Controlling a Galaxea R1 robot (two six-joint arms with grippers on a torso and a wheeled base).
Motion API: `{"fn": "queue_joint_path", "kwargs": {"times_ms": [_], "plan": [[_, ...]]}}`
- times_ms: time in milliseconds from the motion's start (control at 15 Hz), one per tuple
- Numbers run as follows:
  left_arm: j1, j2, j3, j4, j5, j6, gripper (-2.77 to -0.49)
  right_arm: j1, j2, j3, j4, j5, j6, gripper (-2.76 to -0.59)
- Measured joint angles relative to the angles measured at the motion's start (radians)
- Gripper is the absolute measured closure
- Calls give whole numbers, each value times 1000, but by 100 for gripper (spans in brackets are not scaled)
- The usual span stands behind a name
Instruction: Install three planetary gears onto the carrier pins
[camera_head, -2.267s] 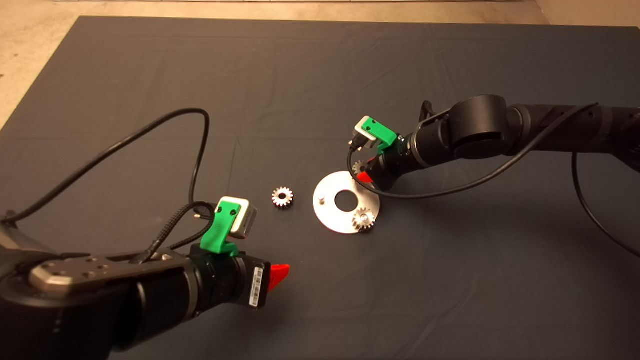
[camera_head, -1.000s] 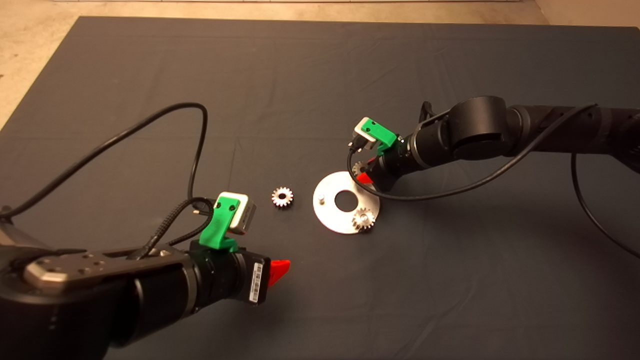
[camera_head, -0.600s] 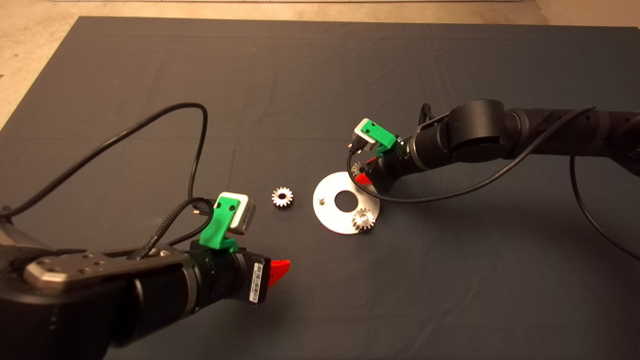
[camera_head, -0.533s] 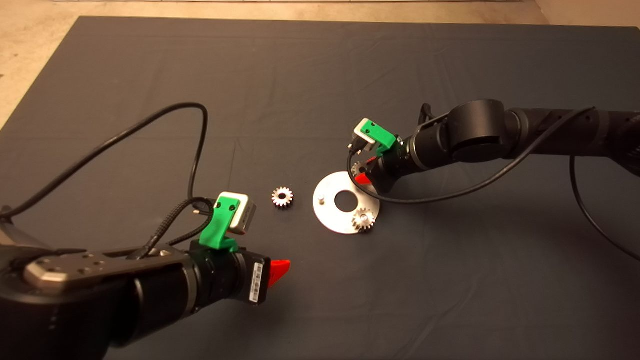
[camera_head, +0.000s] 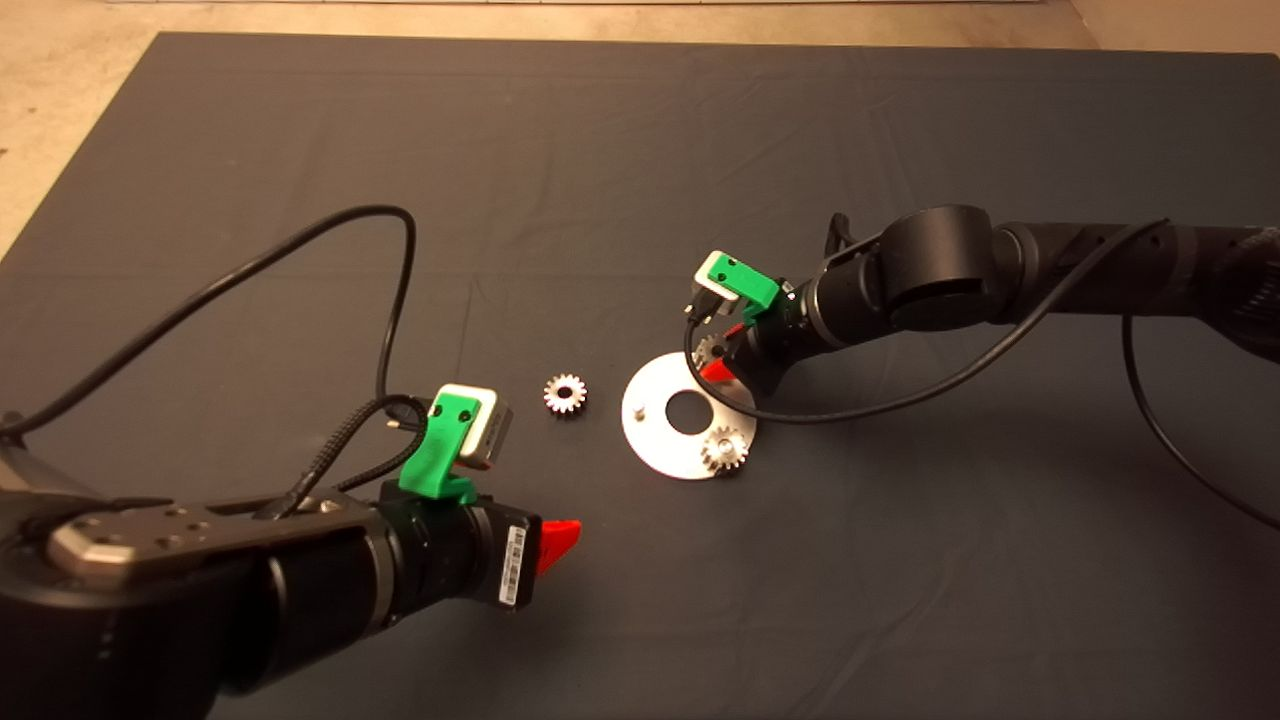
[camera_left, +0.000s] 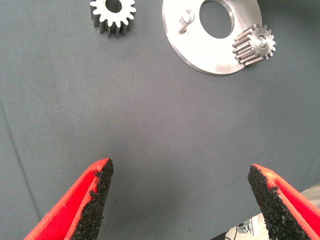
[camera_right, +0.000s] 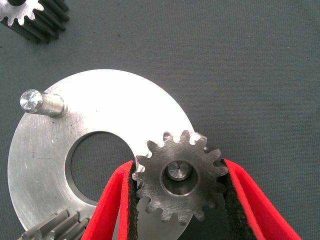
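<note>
The silver carrier disc (camera_head: 660, 440) lies mid-mat. One planetary gear (camera_head: 724, 450) sits on its near pin. A bare pin (camera_head: 638, 410) stands at the disc's left. My right gripper (camera_head: 714, 362) is shut on a second gear (camera_right: 177, 175) over the disc's far edge, and a pin's tip shows inside the gear's bore. The red fingers (camera_right: 117, 200) press on both sides of this gear. A third gear (camera_head: 565, 393) lies loose on the mat left of the disc. My left gripper (camera_left: 182, 200) is open and empty, hovering nearer than the loose gear (camera_left: 112, 12).
The left arm's black cable (camera_head: 390, 290) loops over the mat left of the loose gear. The right arm's cable (camera_head: 900, 395) hangs just right of the disc. The floor (camera_head: 60, 120) shows beyond the mat's far left corner.
My right gripper has moved a little left and nearer with its gear, and the disc has shifted slightly with it. The left arm has hardly moved.
</note>
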Motion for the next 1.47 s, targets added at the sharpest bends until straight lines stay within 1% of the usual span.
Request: {"fn": "queue_joint_path", "kwargs": {"times_ms": [133, 533, 600, 733, 867, 933, 1000, 1133, 1400, 1467], "plan": [[0, 0, 0, 0, 0, 0, -191, 0, 0, -6, 1, 4, 0, -93], [0, 0, 0, 0, 0, 0, -191, 0, -1, -8, 2, 2, 0, -94], [0, 0, 0, 0, 0, 0, -191, 0, -1, -8, 2, 0, 0, -94], [0, -2, 0, 0, -3, 0, -191, 0, -4, -8, 3, -11, -2, -95], [-8, -6, 0, 0, -12, 0, -191, 0, -7, -8, 4, -19, -26, -96], [-14, -9, 0, 0, -14, 0, -191, 0, -8, -8, 5, -19, -28, -97], [-13, -13, 0, 0, -14, -1, -191, 0, -9, -12, 8, -18, -28, -97], [-13, -13, 0, -1, -15, -1, -191, 0, -9, -19, 10, -19, -28, -97], [-13, -13, 0, -1, -15, -1, -191, 0, -5, -21, 10, -28, -30, -98], [-13, -14, 0, -1, -15, -1, -191, 0, -5, -21, 10, -28, -30, -98]]}}
